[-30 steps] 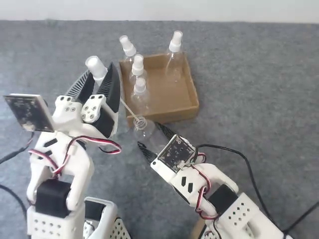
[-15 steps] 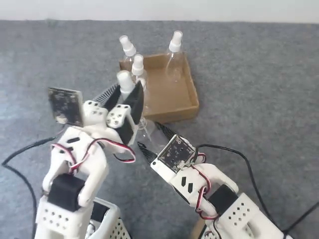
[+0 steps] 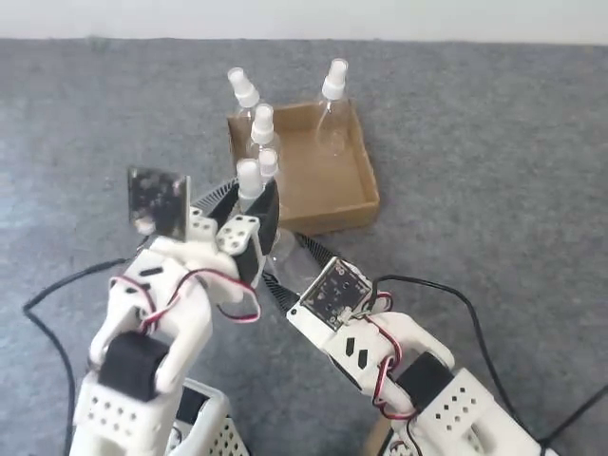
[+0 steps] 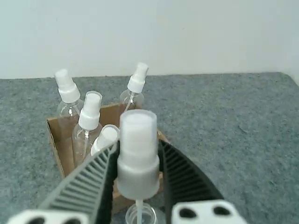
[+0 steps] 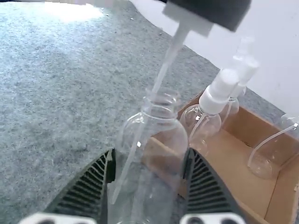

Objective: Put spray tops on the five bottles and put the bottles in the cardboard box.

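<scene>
On carpet (image 5: 51, 79), right wrist view shows spray top tube (image 5: 164, 65) inside bottle (image 5: 156, 140)

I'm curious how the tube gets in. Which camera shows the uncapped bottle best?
Right wrist view: the uncapped bottle stands close, neck open, tube entering it. High view shows a sliver behind the left gripper; left wrist view, just its mouth.

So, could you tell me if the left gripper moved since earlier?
Yes: the left gripper, holding the spray top, shifted right, from beside the cardboard box to its front corner.
</scene>
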